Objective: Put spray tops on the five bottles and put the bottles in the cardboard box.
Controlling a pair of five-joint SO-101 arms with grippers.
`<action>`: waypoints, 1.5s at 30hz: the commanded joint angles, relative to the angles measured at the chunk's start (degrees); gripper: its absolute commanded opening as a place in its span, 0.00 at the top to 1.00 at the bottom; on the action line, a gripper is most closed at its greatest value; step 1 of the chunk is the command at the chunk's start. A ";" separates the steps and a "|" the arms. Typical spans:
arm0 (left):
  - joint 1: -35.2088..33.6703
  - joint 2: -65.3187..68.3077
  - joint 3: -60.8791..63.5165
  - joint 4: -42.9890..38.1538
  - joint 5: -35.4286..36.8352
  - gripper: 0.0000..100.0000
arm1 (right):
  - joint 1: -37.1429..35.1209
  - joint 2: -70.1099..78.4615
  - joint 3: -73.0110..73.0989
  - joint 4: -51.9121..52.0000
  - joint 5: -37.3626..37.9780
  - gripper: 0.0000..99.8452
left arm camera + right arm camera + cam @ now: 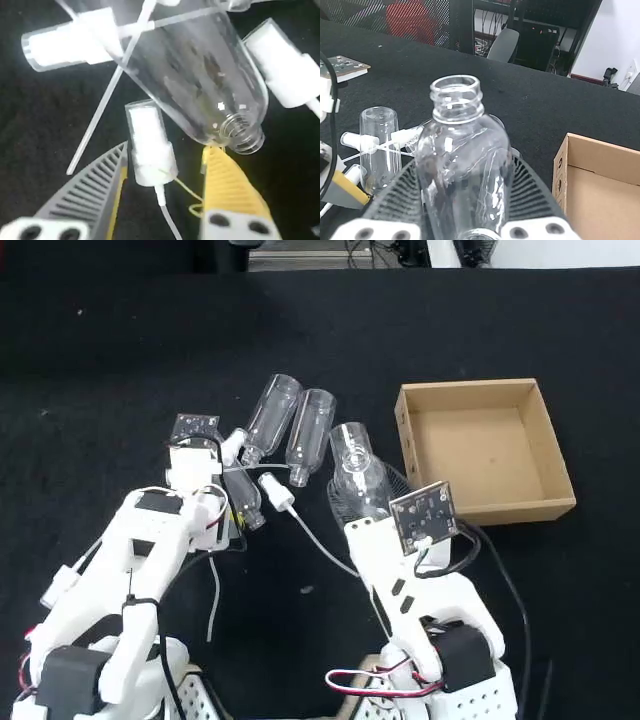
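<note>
The left gripper (165, 152) is partly open over a loose spray top (148, 145), which lies on the table between its jaws, lengthwise along the gap, tube toward the wrist. The right gripper (466, 187) clamps an upright bottle (460, 145), mouth bare, nearby toward the cardboard box (520, 508).

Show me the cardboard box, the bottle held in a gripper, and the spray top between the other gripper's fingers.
cardboard box (480, 455), high view, bare inner floor.
held bottle (462, 155), right wrist view, clear body.
spray top (149, 145), left wrist view, white body.
</note>
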 commanded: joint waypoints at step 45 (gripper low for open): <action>-2.59 -19.34 -45.76 26.55 -3.60 0.97 | -2.55 -1.27 1.89 -4.57 -0.26 0.99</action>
